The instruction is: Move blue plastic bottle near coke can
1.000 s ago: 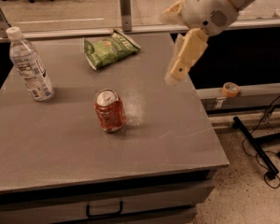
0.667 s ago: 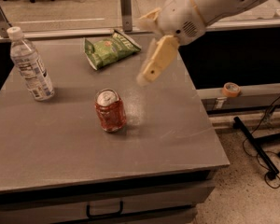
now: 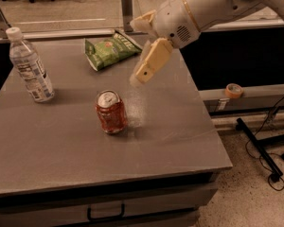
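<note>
Now in hand: reaching for the green chip bag; nothing is grasped yet, so the task looks barely begun.
Bottle: upright on the counter (image 3: pixel 61 169), well left of the can (image 3: pixel 111 111) and a little behind it, cap on, touching nothing.
Can: upright near the counter's middle, tab up.
Gripper (image 3: pixel 142 48): in the air behind and right of the can, well apart from the bottle.
Fingers (image 3: pixel 151 63): spread wide, holding nothing.
Bag (image 3: pixel 111 51): green chip bag lying flat behind the can, on the straight line across to the bottle.
Route: I would cross behind the can and pass high over the bag, so neither is brushed.
Grasp: best taken on the labelled body below the shoulder, with a finger on either side before closing; a tall, light bottle will probably tip if nudged at the cap.
Placing: set it upright just left of the can, near but not touching; a bump could shift the can.
</note>
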### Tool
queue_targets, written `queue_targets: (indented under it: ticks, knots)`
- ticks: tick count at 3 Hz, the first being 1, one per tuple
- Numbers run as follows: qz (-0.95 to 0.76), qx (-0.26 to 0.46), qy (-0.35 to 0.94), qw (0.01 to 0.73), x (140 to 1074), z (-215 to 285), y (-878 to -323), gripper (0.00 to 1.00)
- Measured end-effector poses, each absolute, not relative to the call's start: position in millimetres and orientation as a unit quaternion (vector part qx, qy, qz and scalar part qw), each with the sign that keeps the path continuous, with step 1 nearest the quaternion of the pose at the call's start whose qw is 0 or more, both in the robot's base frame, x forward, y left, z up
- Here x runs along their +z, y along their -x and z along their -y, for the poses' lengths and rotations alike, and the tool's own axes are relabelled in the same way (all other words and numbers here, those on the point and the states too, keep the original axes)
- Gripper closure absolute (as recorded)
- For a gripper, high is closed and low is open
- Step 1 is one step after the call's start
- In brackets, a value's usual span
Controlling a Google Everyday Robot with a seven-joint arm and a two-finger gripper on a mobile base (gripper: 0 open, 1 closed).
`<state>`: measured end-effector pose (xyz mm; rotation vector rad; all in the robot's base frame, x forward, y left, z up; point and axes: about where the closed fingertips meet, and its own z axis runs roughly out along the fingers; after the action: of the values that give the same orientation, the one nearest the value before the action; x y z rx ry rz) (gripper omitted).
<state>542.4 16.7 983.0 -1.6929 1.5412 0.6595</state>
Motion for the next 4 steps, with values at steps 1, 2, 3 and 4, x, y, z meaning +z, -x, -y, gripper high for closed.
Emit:
queue_targets:
  ticks: [1, 2, 3, 4]
  knots:
    - [-0.594, 0.277, 0.644, 0.396, 971.4, -53.5, -574.8, 0.0]
    - [-0.591, 0.295, 0.618, 0.426, 963.9, -93.7, -612.9, 0.0]
    - [-0.59, 0.319, 0.594, 0.444, 953.1, -146.9, -629.1, 0.0]
    - [-0.571, 0.355, 0.597, 0.438, 930.0, -196.8, -620.6, 0.0]
